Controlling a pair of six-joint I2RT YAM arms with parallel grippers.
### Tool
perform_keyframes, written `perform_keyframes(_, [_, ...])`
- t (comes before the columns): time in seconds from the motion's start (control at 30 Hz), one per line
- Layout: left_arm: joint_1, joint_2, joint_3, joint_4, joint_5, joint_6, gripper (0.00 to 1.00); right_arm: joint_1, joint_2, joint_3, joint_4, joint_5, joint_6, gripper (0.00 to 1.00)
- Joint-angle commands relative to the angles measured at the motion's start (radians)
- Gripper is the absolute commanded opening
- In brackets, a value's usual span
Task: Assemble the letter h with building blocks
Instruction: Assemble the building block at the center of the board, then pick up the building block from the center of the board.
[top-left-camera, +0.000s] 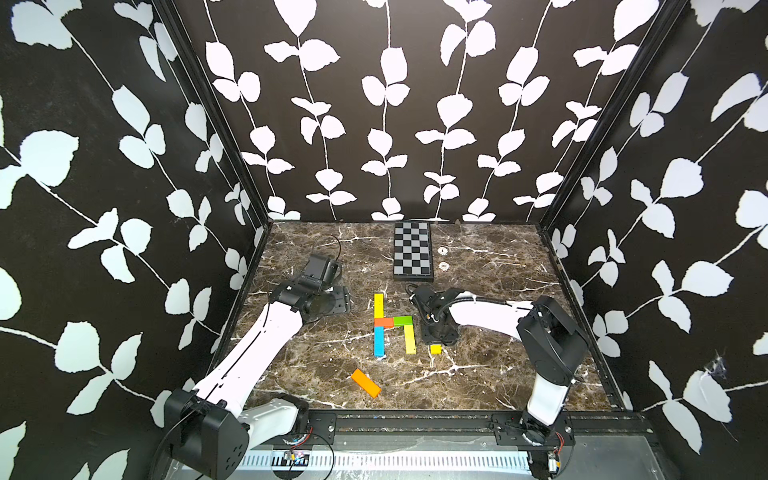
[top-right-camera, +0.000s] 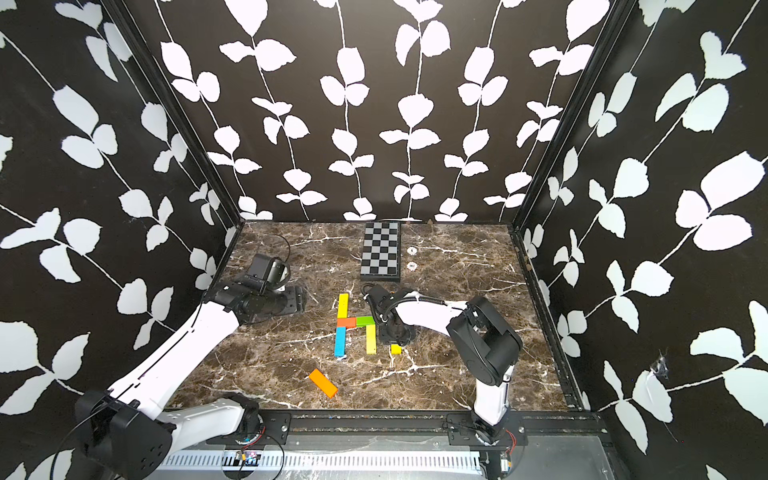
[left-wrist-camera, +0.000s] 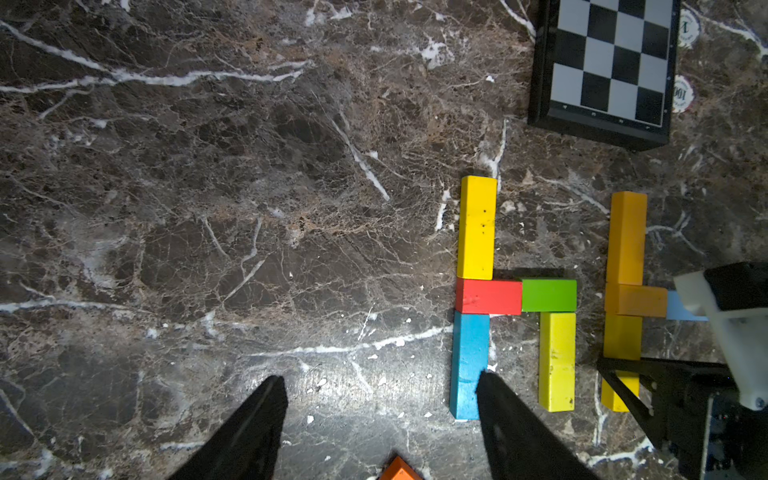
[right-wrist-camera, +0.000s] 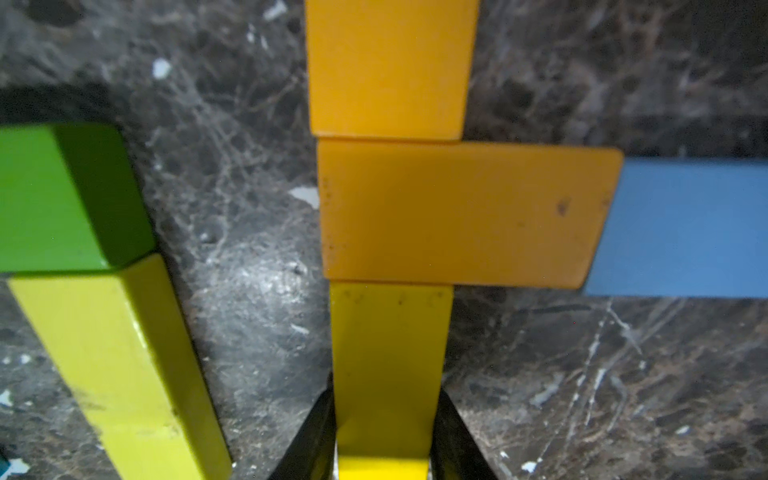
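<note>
Now R gripper (right-wrist-camera: 386, 390) clamps yellow bar (right-wrist-camera: 390, 332) around its middle, long axis in line w/ upper stem bar (right-wrist-camera: 388, 70); L gripper (left-wrist-camera: 380, 377) apart, empty.

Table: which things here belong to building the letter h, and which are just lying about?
For the job:
- finished h
- second h, partly built
- yellow block of its stem, held in the right gripper
- loose orange block

Lying about:
- checkered board
- two small round discs beside it

Leaf-patterned black walls (top-left-camera: 415, 104) enclose a brown marble tabletop (top-left-camera: 498, 374).
</note>
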Motion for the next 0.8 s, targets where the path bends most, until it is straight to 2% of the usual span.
perform_keyframes(0.0, [-0.003,-0.025,-0.019,-0.026,0.005,0.013,0.75,-0.003,0.033,0.009,0.015,-0.001,0.016,0.36])
perform_keyframes(0.07, [-0.002,-0.026,-0.020,-0.025,0.011,0.010,0.75,-0.004,0.035,0.012,0.010,-0.001,0.016,0.37])
perform_keyframes(0.13, [-0.002,-0.026,-0.019,-0.026,0.013,0.013,0.75,-0.004,0.035,0.014,0.006,0.003,0.017,0.45])
perform_keyframes(0.2, [-0.002,-0.026,-0.017,-0.030,0.013,0.013,0.75,-0.004,0.023,0.017,-0.001,0.002,0.013,0.48])
perform_keyframes(0.47, [-0.003,-0.075,0.038,-0.067,-0.005,0.003,0.77,0.039,-0.162,0.086,-0.103,0.086,-0.046,0.74])
perform_keyframes(0.6, [-0.002,-0.116,0.051,-0.085,-0.055,-0.015,0.78,0.138,-0.177,0.156,-0.126,0.069,-0.128,0.79])
perform_keyframes(0.77, [0.000,-0.193,0.007,-0.097,-0.158,-0.063,0.80,0.348,-0.027,0.301,-0.125,0.062,-0.202,0.76])
